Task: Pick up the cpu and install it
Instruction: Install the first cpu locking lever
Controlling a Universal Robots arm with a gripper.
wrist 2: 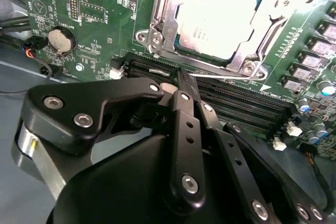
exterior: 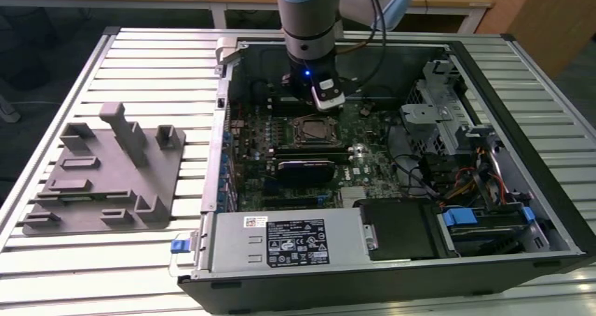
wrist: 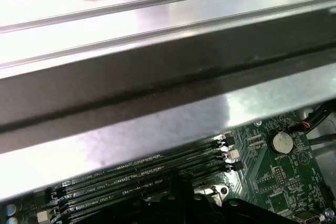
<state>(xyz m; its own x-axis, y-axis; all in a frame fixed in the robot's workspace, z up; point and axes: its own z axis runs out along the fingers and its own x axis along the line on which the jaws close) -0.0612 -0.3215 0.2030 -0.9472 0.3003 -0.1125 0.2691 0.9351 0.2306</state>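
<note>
We see the cpu (wrist 2: 219,20) seated in the socket (wrist 2: 163,24), the frame not clamped. Our claw (wrist 2: 181,85) hangs just beside it, fingers pressed together, empty. A nudge against that loose frame could shift the chip.

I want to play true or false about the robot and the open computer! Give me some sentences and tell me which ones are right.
1. The cpu sits inside the metal-framed socket on the green motherboard. True.
2. The end effector is holding the cpu. False: the cpu lies in the socket, apart from it.
3. A round silver coin battery sits on the motherboard. True.
4. The computer case has its side panel closed. False: it lies open, showing its insides.
5. A grey plastic fixture rests on the slatted table, at the exterior view's left of the case. True.
</note>
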